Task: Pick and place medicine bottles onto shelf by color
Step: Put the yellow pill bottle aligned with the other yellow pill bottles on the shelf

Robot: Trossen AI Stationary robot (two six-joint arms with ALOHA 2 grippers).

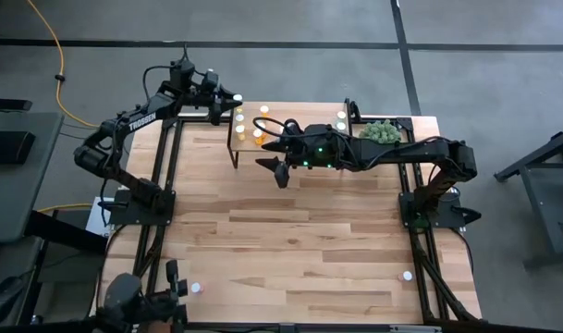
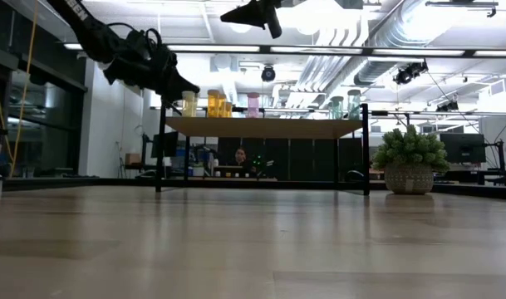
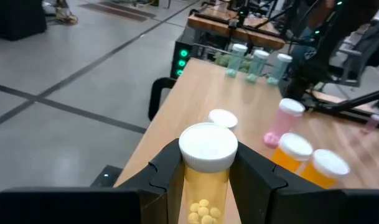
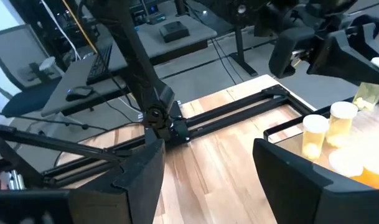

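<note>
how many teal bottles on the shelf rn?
3 teal bottles, in a row at the end of the shelf nearest the plant. The right arm covers part of the shelf from above, so another may be hidden.

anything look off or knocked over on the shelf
Nothing stands out. The bottles on the shelf stand upright in colour groups: yellow, orange, pink, teal. The left end effector grips a yellow bottle upright at the shelf's end.

bottles [image 1: 251, 123] on shelf [image 1: 299, 118]; plant [image 1: 384, 131] at shelf's right end
</note>
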